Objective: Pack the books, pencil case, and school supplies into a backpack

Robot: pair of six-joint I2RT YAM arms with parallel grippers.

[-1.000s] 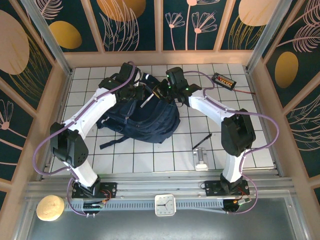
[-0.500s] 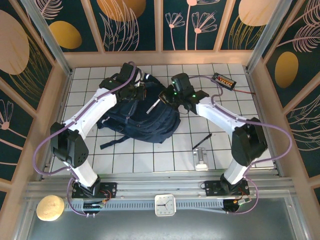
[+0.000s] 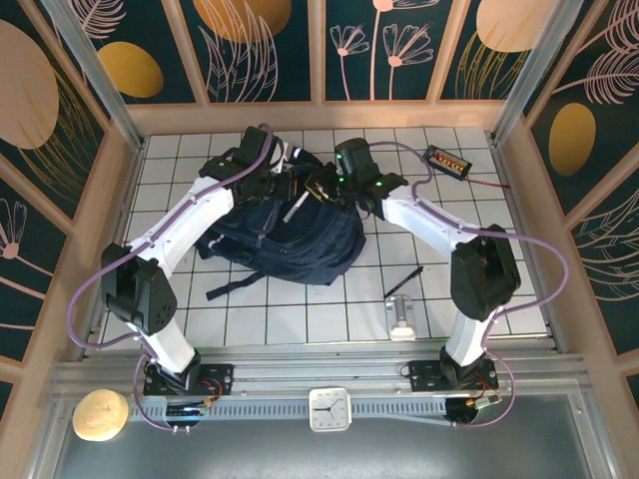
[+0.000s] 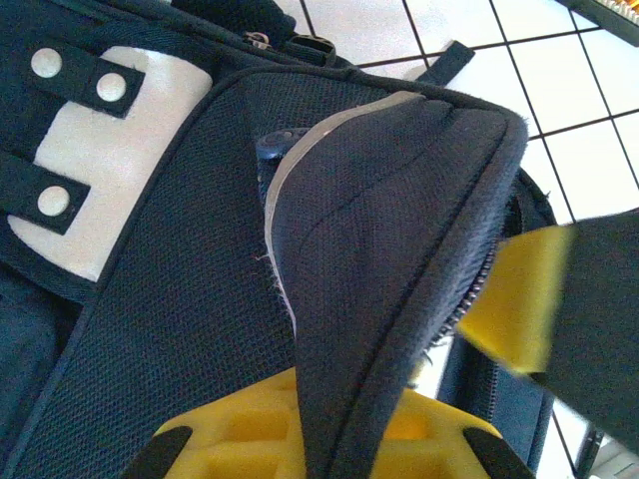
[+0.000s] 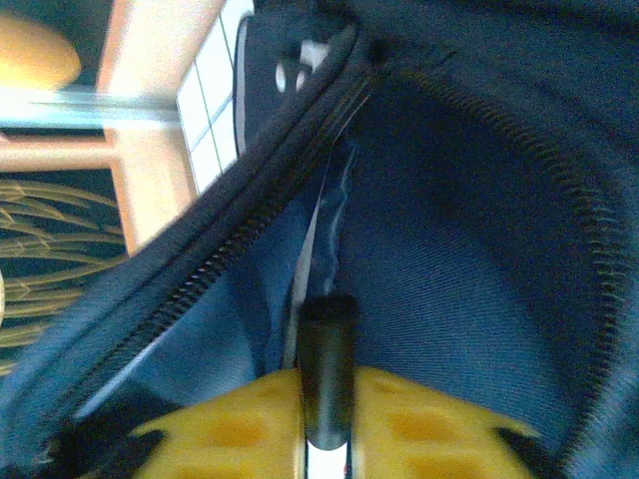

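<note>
You've got both arms reaching over the one backpack, which lies navy and slumped in the middle of the tiled table. Your left gripper and your right gripper sit near each other at the bag's far end.

On the left wrist camera, your left gripper is clamped on a fold of the backpack. There are two yellow fingers, both at the bottom, with the navy flap pinched between them. Left of the flap there's one white patch crossed by two dark tabs, and I count three pale studs on those tabs.

On the right wrist camera, you're looking into the open mouth of the backpack. Zipper teeth curve down the right side, and a second run follows the left lip. One dark pen-like stick stands between your two yellow pads, pointing into the bag. The pads flank it closely, but the picture is blurred, so I can't tell whether they're pinching it or have let it go.

Out on the tiles, right of the bag and well apart from it, lies one slim black pen. Just nearer you than that is one small silver piece. One black gadget with a red wire lies near the far right corner.
</note>
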